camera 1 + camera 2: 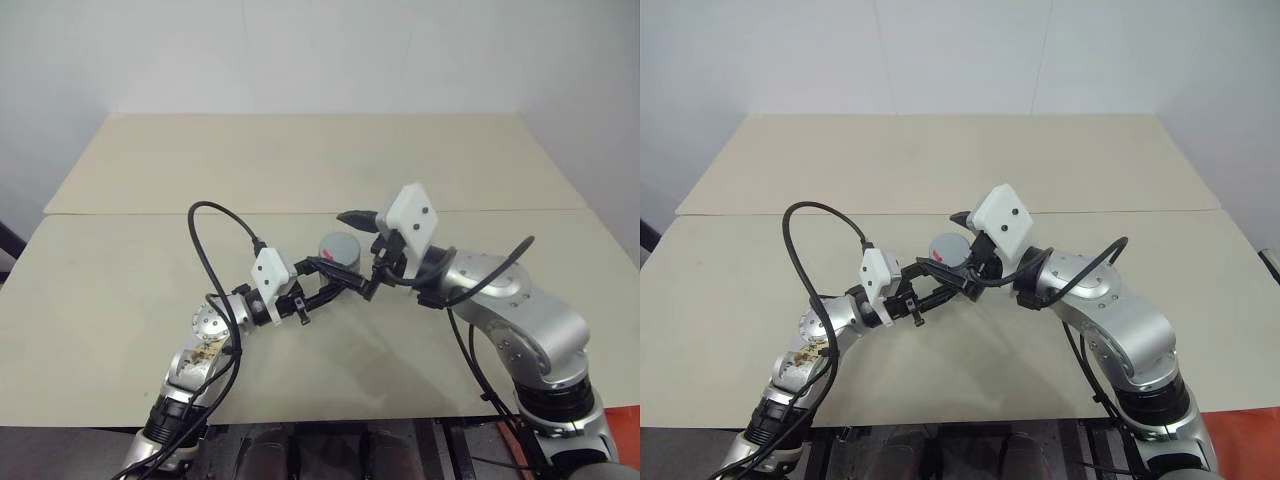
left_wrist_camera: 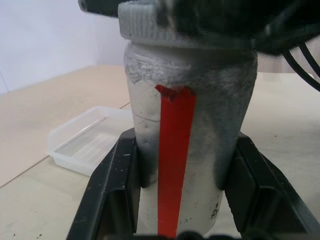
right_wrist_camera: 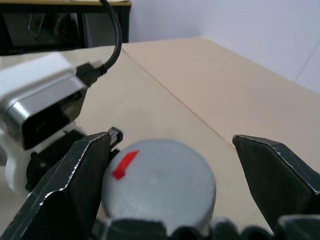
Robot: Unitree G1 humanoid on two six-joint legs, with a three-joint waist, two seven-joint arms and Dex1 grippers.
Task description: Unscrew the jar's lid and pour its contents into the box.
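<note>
My left gripper (image 1: 335, 277) is shut on the jar (image 2: 200, 125), a silvery-white cylinder with a red stripe held upright above the table between the black fingers (image 2: 112, 190). The grey lid (image 3: 160, 182) with its small red mark sits on the jar. My right gripper (image 3: 172, 137) is open, one finger on each side of the lid with a gap between them and the cap. The box (image 2: 85, 142), a clear shallow tray, lies on the table beyond the jar. The contents are hidden inside the jar.
Two beige tables (image 1: 300, 160) meet at a seam running across the middle. A black cable (image 1: 205, 240) loops up from my left wrist. A white wall stands behind the far table.
</note>
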